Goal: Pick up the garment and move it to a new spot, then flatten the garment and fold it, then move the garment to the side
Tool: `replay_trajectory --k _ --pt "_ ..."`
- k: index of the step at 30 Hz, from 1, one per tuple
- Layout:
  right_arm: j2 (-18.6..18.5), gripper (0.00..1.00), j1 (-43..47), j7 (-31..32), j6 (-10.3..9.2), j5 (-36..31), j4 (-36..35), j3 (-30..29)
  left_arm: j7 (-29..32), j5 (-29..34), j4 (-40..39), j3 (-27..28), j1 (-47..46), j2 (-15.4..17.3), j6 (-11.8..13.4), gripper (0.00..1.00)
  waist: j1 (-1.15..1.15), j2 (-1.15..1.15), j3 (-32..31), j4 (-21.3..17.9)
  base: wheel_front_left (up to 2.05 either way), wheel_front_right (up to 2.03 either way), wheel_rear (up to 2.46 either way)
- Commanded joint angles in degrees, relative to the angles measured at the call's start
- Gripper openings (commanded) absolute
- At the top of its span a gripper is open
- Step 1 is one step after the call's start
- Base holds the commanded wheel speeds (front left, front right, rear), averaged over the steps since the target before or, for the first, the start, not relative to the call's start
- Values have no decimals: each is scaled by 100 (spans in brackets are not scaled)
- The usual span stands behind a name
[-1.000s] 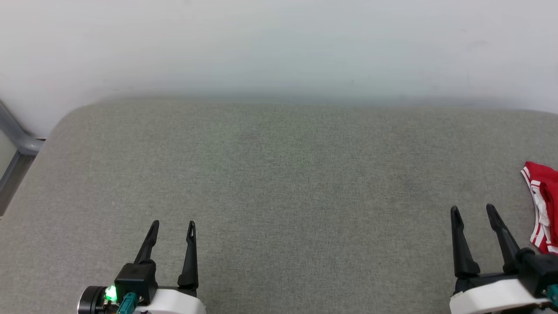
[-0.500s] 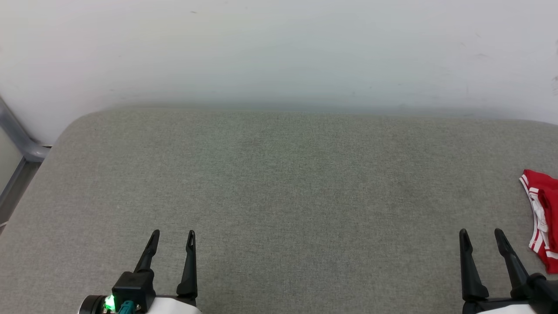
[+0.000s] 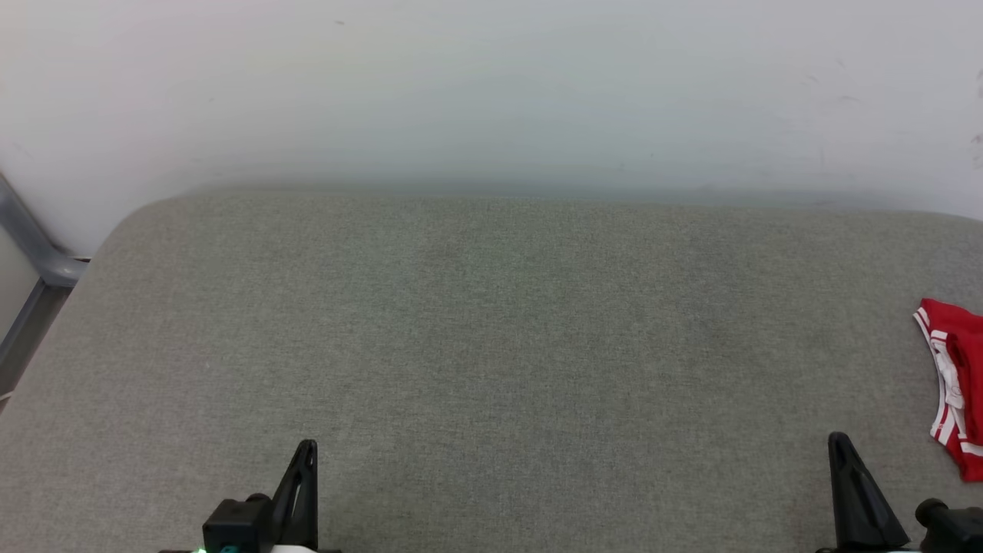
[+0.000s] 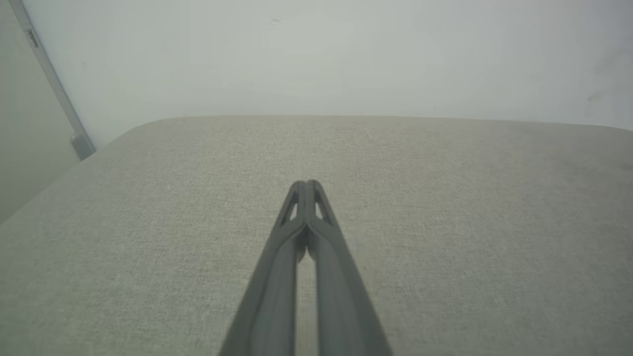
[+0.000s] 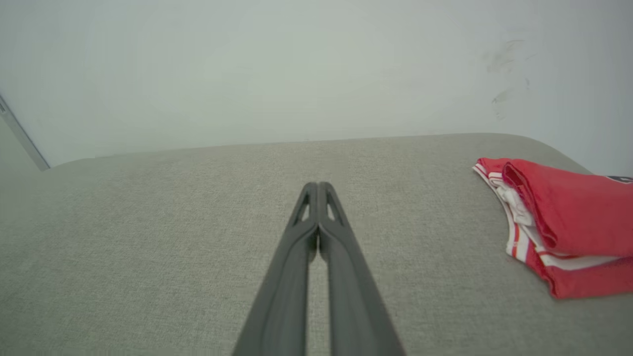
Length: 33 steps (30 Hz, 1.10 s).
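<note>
**At the cushion's near edge: both fingers shut, jersey off to the right**

Near the front edge of the grey cushion (image 3: 491, 346) our left gripper (image 4: 307, 187) has its two fingers pressed together at the tips, with nothing between them. Our right gripper (image 5: 317, 188) is the same, closed on nothing, well above bare fabric. Neither touches the garment (image 5: 568, 217).

The garment lies at the cushion's right edge, to the right of our right gripper and a little further back. It is a compact red bundle of several stacked layers, with white cloth and striped trim showing along the side that faces us.

We judge it light, soft and limp, with no stiffness to hold its shape. Pinching the top layer alone would likely peel the bundle open. We would take it through its full thickness at the rounded red fold on top, or with a gripper at each end.

Between the two grippers and back to the pale wall (image 3: 491, 92) the cushion is bare, which leaves us wide room for sweeping and laying out. The right edge is the tight spot, since cloth pushed further that way could slide off. At the rounded far-left corner a grey frame (image 3: 31, 261) stands beside the cushion.
</note>
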Motion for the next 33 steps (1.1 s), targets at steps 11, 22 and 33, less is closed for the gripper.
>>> replay_trajectory --k 11,22,33 --pt "0 0 -259 318 -1 1293 103 0 333 -1328 49 175 -231 -28 -111 0 0 0 14 -34 0 0 0" --pt "1 0 -468 594 -1 2386 231 -4 605 -2459 116 305 -385 -52 -205 0 0 0 29 -67 0 0 0" --pt "2 0 -652 840 -1 3345 348 -7 848 -3452 183 420 -522 -71 -289 0 0 0 43 -100 0 0 0"
